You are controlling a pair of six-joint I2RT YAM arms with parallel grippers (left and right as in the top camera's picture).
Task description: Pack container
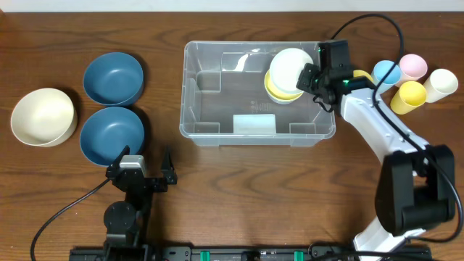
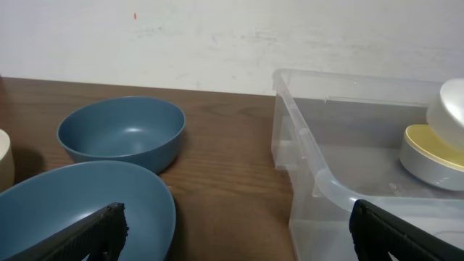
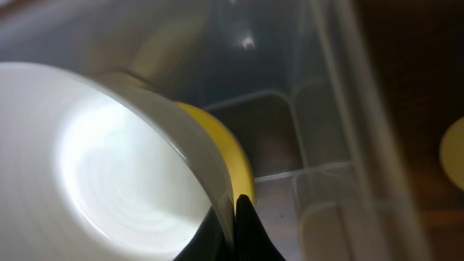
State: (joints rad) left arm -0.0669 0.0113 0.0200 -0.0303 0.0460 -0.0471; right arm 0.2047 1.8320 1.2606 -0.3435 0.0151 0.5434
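Overhead: the container (image 1: 217,98) sits upper centre of the bench (image 1: 239,196), floor mostly bare. In its upper right corner the right arm (image 1: 370,119) reaches over the wall, right jaws pinched shut on the rim of a white bowl (image 1: 290,65), which hangs tilted above a yellow bowl (image 1: 274,88) already inside. Left arm (image 1: 134,181) is parked at lower left, left jaws spread wide and holding nothing, just beside two blue bowls (image 1: 112,77) and near a cream bowl (image 1: 43,116); five cups (image 1: 413,80) stand at the far right, outside. Left wrist view: the container wall (image 2: 304,145) rises at right, with the yellow bowl (image 2: 435,145) low inside and the white one (image 2: 453,105) over it at the frame edge. Contact between them cannot be told. Right wrist view: the white bowl (image 3: 123,167) fills the left of the frame, the yellow rim (image 3: 228,159) peeps out behind it, and dark fingertips (image 3: 243,232) nip the thin edge at bottom centre. Judgement: the step is nesting white into yellow. To do it well, level the bowl first, centre it over the yellow one, and lower slowly until it seats. Release only then. A thin rim pinch may let the bowl swing or slip. Keep the wrist off the container's right wall (image 3: 341,109).
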